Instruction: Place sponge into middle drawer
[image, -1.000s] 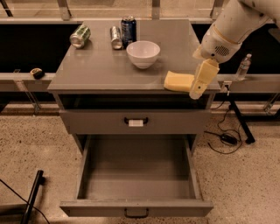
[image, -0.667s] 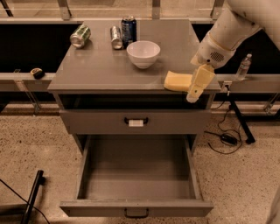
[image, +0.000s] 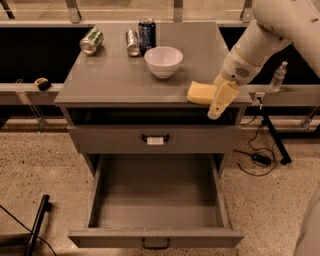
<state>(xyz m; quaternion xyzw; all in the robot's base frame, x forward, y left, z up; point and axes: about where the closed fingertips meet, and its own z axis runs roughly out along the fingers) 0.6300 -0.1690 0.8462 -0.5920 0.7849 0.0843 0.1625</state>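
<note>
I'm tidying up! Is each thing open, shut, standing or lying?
Pale yellow foam sponge: lying flat on the cabinet top.
Wide grey middle drawer: pulled open, empty.
Grey drawer with white tag: shut.
White round bowl: upright.
Blue can: upright.
Green can: on its side.
Silver can: on its side.
Gripper: at the sponge's right end.

The gripper (image: 218, 102) hangs at the worktop's front right corner, by the sponge (image: 201, 93). Straight below, the middle drawer (image: 150, 237) stands pulled out, open from above. A bowl (image: 163, 61) sits near the middle, cans (image: 146, 34) toward the back edge.
</note>
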